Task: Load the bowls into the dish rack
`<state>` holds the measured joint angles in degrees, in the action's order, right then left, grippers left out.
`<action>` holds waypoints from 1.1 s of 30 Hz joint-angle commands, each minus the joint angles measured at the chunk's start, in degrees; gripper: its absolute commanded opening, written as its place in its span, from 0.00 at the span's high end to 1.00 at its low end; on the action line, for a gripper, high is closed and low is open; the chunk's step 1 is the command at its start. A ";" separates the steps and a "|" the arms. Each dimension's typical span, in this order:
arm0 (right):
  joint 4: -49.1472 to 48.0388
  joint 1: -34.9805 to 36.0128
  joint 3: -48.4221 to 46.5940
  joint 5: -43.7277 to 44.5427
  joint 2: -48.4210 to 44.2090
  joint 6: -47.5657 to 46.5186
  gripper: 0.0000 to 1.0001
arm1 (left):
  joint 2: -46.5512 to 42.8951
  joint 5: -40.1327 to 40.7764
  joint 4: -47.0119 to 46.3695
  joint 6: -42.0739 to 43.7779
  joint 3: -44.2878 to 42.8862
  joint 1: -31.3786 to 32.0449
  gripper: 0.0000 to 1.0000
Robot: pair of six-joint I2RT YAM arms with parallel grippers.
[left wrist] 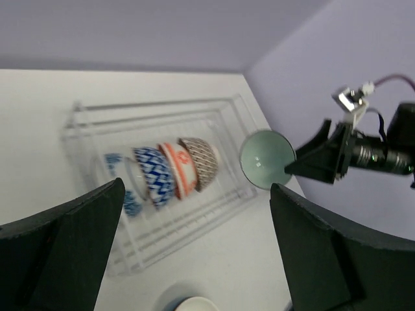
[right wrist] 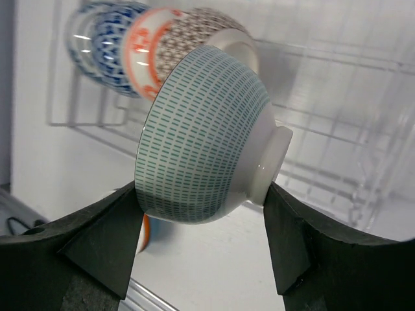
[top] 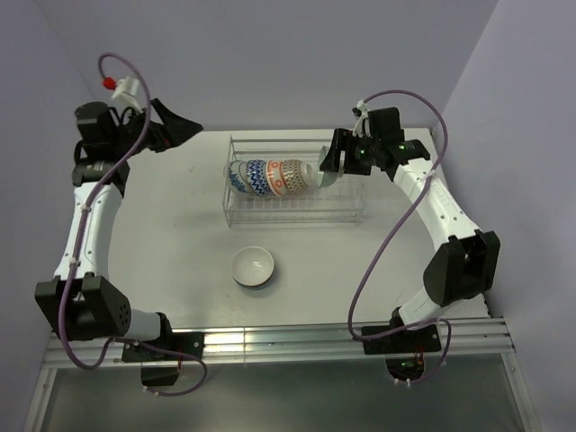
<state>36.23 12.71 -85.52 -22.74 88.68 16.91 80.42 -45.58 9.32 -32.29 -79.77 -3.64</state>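
A green-dashed bowl [right wrist: 194,136] was clasped on its side by the right gripper [top: 331,165] over the dish rack [top: 346,205], just beside the patterned bowls [top: 270,177] stood on edge in its left half. The left gripper [top: 187,129] was spread wide and empty, well apart. A white bowl [top: 253,266] was seen upright on the table [top: 162,234] before the rack.

White table [top: 180,256], lilac walls [top: 270,63] (meeting in a corner)
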 commanded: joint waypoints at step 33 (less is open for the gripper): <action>1.30 4.34 -14.59 12.01 20.74 -10.67 1.00 | -19.34 0.41 4.21 15.33 11.30 -12.62 0.00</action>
<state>39.72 16.27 -96.75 -13.47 109.60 7.35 62.11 -44.75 14.06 -18.72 -68.58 -16.21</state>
